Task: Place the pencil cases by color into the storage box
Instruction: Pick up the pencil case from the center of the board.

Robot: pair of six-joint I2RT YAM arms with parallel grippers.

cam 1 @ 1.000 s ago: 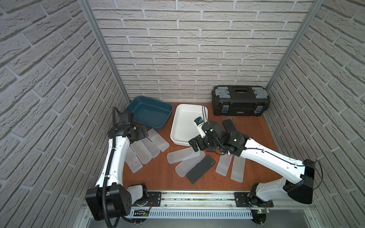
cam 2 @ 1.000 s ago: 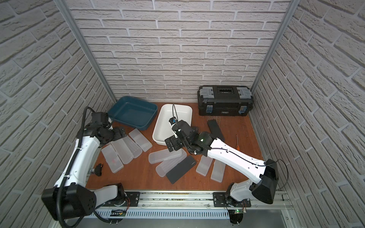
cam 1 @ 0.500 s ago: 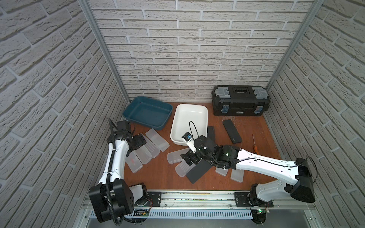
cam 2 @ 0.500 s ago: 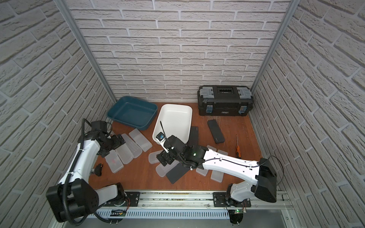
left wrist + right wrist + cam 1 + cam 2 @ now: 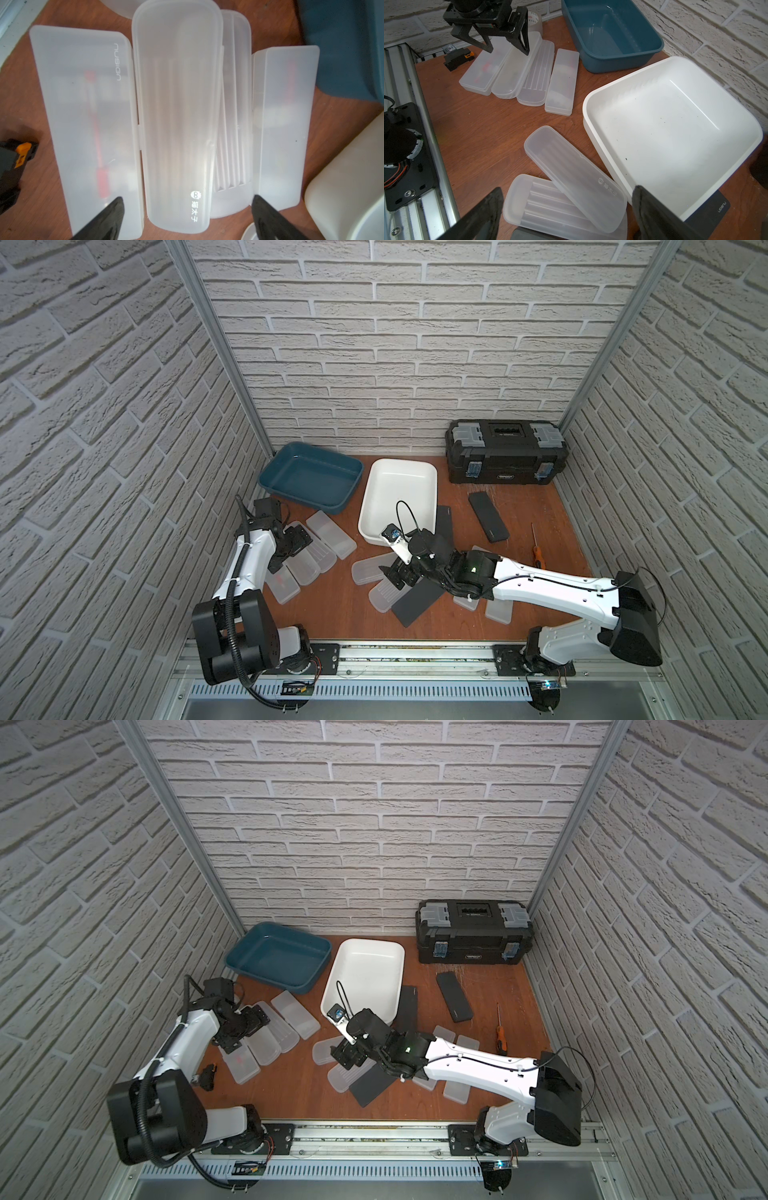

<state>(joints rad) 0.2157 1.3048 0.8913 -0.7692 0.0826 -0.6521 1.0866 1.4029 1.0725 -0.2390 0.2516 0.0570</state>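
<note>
Closest to me, just past the front rail, a matte black pencil case (image 5: 417,600) lies flat on the wooden tabletop (image 5: 332,614). Two frosted pencil cases (image 5: 498,611) sit partly under my right arm.

My right gripper (image 5: 566,190) hangs low with its jaws wide apart, clamping nothing. Between its fingers (image 5: 483,212) a slanted owl-logo case (image 5: 571,174) lies across a ribbed frosted case (image 5: 537,205), which touches the black one.

Further in on the left, my left gripper (image 5: 187,200) hovers over a row of four frosted cases (image 5: 562,83) set side by side. Its jaws are also spread, either side of the rounded case in the row (image 5: 176,124), and I can't see any contact. The Nusign case (image 5: 83,114) just beside it shows something red inside.

Beyond these, the white bin (image 5: 399,497) and the teal bin (image 5: 311,479) sit side by side. A second black case (image 5: 444,522) lies against the white bin. A third black case (image 5: 488,516) and an orange-handled screwdriver (image 5: 539,568) lie to the right. A black toolbox (image 5: 505,456) stands at the back wall.
</note>
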